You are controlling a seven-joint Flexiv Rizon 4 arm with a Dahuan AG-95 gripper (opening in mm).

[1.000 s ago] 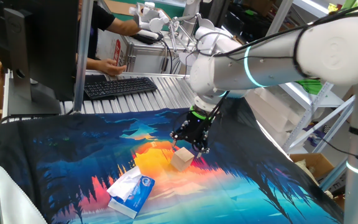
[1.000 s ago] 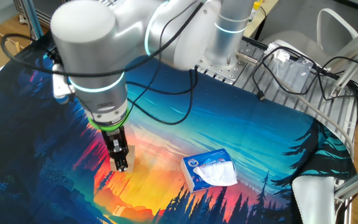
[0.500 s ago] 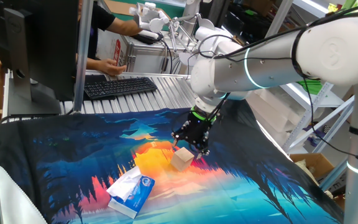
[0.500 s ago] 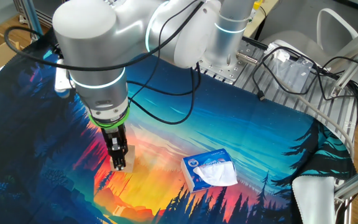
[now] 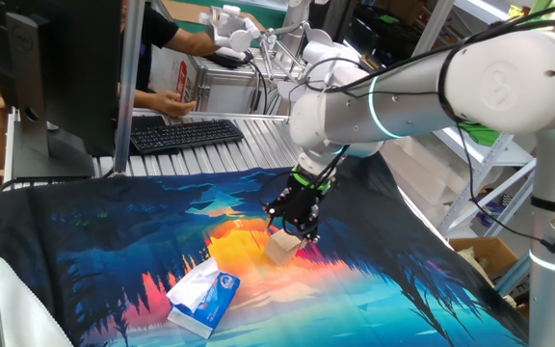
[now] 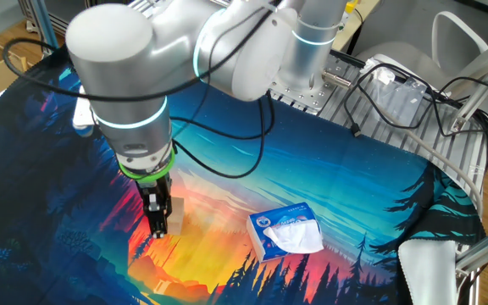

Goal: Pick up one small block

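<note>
The small block (image 5: 281, 248) is a plain light-tan wooden cube with flat, unmarked faces, resting near the middle of the bench (image 5: 85, 251) on the colourful printed cloth. The black fingers (image 5: 294, 227) reach down at the block; they are open and do not grip it. A white and blue tissue pack (image 5: 204, 299) lies apart, toward the bench's front edge.
</note>
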